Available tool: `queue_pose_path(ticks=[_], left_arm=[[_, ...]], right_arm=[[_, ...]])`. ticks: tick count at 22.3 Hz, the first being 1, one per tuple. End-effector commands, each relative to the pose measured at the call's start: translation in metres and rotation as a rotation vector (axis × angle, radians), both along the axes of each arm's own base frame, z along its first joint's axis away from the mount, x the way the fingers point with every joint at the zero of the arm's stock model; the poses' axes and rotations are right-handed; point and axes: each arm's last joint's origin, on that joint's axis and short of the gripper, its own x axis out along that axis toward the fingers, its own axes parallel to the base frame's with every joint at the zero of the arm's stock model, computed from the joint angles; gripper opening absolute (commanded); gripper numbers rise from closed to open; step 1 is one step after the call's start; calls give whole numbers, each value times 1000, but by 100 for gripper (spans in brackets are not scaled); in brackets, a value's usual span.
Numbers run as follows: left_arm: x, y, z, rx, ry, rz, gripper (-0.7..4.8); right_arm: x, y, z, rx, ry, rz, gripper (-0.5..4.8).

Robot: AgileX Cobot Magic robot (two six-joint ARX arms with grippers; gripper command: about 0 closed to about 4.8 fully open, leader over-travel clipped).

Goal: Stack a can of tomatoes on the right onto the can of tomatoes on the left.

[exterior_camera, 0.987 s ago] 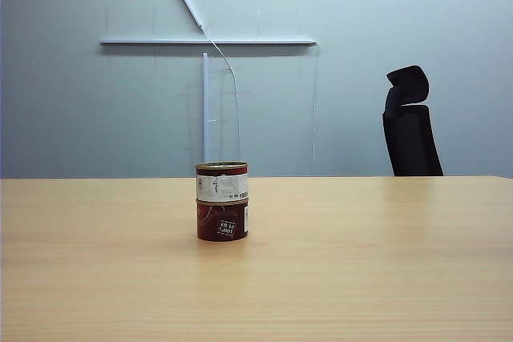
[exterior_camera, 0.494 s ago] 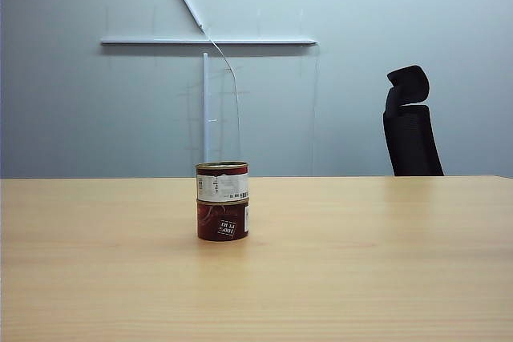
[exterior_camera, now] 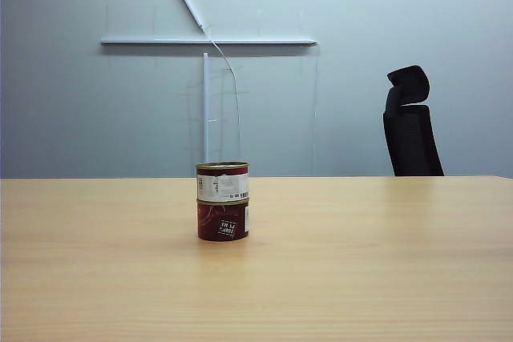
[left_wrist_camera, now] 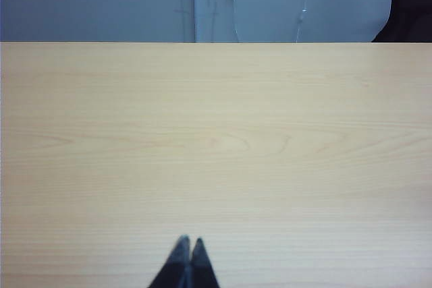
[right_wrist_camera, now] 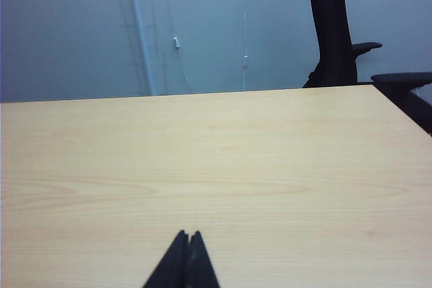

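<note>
Two cans of tomatoes stand stacked left of the table's middle in the exterior view. The upper can (exterior_camera: 222,181) has a white label and a gold rim. It rests squarely on the dark red lower can (exterior_camera: 222,221). Neither arm shows in the exterior view. My left gripper (left_wrist_camera: 191,241) is shut with nothing in it, over bare wood. My right gripper (right_wrist_camera: 189,235) is also shut and holds nothing, over bare wood too. Neither wrist view shows the cans.
The wooden table (exterior_camera: 361,262) runs the full width of the exterior view. A black office chair (exterior_camera: 410,124) stands behind its far right edge, also seen as the chair (right_wrist_camera: 334,28) in the right wrist view. White rails hang on the wall behind.
</note>
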Motion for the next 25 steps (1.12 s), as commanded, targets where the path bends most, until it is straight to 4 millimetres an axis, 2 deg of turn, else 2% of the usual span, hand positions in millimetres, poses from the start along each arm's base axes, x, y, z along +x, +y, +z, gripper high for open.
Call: queue_pose_path(ticks=[1,25], left_arm=[[0,0,2,0,-8,-4,-4],[0,0,2,0,-8,-4,-4]], right_arm=[[0,0,1,-45,-25,-2,-8],[0,0,1,-75,-22,-10,-8]])
